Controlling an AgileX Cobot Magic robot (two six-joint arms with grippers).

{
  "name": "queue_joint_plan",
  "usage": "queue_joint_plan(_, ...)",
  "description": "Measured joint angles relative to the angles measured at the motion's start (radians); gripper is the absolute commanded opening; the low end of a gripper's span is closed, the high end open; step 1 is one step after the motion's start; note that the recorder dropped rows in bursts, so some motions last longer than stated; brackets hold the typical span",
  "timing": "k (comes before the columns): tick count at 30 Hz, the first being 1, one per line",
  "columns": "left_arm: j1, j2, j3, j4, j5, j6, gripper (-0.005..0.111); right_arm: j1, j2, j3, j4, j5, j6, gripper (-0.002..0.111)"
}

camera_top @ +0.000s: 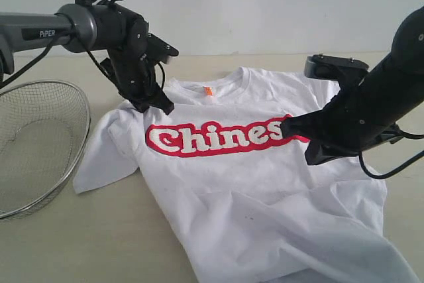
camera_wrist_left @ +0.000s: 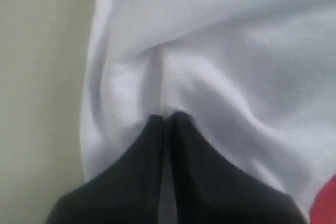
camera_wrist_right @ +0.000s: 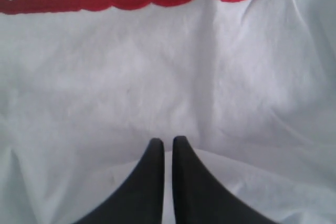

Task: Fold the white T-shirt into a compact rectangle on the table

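Observation:
The white T-shirt (camera_top: 252, 190) lies face up on the table (camera_top: 99, 243), its red "Chinese" print (camera_top: 212, 138) and orange neck tag (camera_top: 208, 90) showing. My left gripper (camera_top: 156, 103) sits at the shoulder beside the collar. Its fingers (camera_wrist_left: 152, 145) are shut, and the cloth (camera_wrist_left: 220, 51) puckers into their tips (camera_wrist_left: 166, 117). My right gripper (camera_top: 291, 128) covers the print's last letter. Its fingers (camera_wrist_right: 184, 171) are shut with a hairline gap (camera_wrist_right: 166, 141), and the shirt cloth (camera_wrist_right: 157, 77) lies below the tips. The far sleeve is hidden behind the right arm.
A round wire-mesh basket (camera_top: 40, 144) stands at the left edge, close to the near sleeve (camera_top: 106, 150). The shirt's lower hem is rumpled at the bottom right (camera_top: 358, 243). Bare tabletop shows in front, at the lower left.

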Motion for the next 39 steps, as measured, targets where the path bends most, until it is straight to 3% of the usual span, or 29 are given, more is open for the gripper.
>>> queue_joint_plan(12,0.050,0.047,-0.088,-0.018,0.027,0.002,0.005,0.000,0.000,0.000,0.012,-0.025,-0.011,0.000)
queue_joint_plan(24,0.073,0.143,-0.327,0.002,0.144,0.002,0.005,-0.004,0.006,-0.004,0.014,-0.131,-0.016,0.000)
queue_joint_plan(27,0.076,0.143,-0.377,-0.125,0.182,0.027,0.005,-0.055,0.053,-0.063,0.016,-0.156,-0.008,0.000)
queue_joint_plan(31,0.074,0.123,-0.430,-0.450,0.260,0.129,0.005,-0.180,0.182,-0.226,0.018,-0.110,0.003,0.000)
queue_joint_plan(34,0.050,0.109,-0.437,-0.599,0.320,0.182,0.005,-0.260,0.268,-0.350,0.018,-0.047,0.010,0.000)
queue_joint_plan(39,-0.047,0.107,-0.400,-0.553,0.337,0.200,0.005,-0.331,0.391,-0.543,0.015,0.038,0.032,0.000)
